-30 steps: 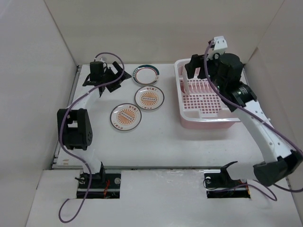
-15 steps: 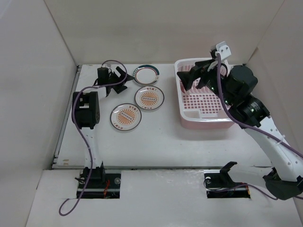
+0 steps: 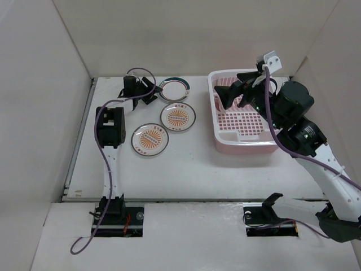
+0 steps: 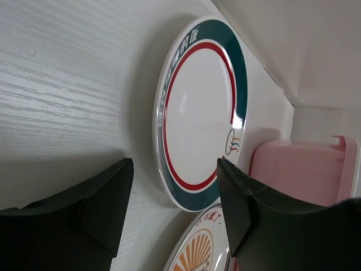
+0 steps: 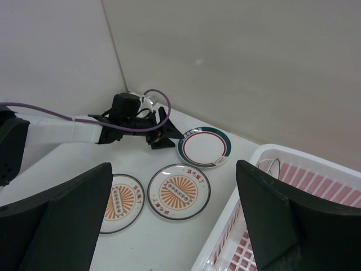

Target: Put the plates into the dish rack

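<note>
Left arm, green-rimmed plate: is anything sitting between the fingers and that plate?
Nothing visible does. The left gripper is open and aimed at the rim of the green-rimmed plate, with only bare table between them. The nearest sunburst plate lies beside it, off that line.

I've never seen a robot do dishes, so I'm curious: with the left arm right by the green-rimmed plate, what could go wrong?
1. The green-rimmed plate lies flat on the table, so the open left end effector might shove it instead of lifting it, into the sunburst plate beside it.
2. The right end effector hangs open over the dish rack; it could be struck when a plate is carried there.
</note>
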You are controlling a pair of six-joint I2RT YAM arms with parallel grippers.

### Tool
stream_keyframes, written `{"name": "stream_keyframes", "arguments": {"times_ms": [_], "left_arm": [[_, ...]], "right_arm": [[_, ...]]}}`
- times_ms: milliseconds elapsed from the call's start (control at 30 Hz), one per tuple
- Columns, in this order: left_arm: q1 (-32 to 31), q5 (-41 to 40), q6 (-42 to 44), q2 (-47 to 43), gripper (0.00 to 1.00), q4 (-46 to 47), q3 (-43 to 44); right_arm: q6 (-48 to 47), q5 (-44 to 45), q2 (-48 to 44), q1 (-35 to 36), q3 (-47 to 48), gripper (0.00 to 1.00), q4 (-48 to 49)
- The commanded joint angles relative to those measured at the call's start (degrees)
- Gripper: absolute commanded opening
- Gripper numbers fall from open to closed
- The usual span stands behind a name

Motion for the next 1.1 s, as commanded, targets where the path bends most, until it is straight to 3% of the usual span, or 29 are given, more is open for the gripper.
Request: {"name": "stream_keyframes", "arguments": {"times_ms": [0,200,367,633,867,933,1067], "left_arm": [[-0.14,-1.8,-0.19,0.63,0.57,-1.02,3.18],[-0.14,-2.33,-1.24,2.39,0.56,-1.02,4.41],[-0.66,-2.33,-1.77,4.58,0.45,-1.02,6.69],[-1.72,-2.33,-2.82,6.88,0.42,-1.02,8.98],[-1.72,-2.33,-2.82,7.93,0.19,-1.02,8.98],[-1.72,-2.33,-3.35,7.93,0.0,-1.02,8.98],[-1.72,-2.33,-2.47,6.79,0.0,-2.07,8.46]], "right_arm": [[-1.02,1.15,-0.65,0.64,-0.07,0.94,1.73],[-1.02,2.28,0.49,0.64,-0.07,0.94,2.25],[-1.02,2.29,0.5,0.64,-0.07,0.94,1.73],[-1.55,2.29,1.02,0.64,-0.07,0.94,1.73],[-1.55,2.29,1.02,0.64,-0.07,0.94,1.2],[-1.55,2.29,1.63,0.64,-0.07,0.94,1.2],[-2.24,2.29,3.13,0.64,-0.59,0.94,1.73]]}}
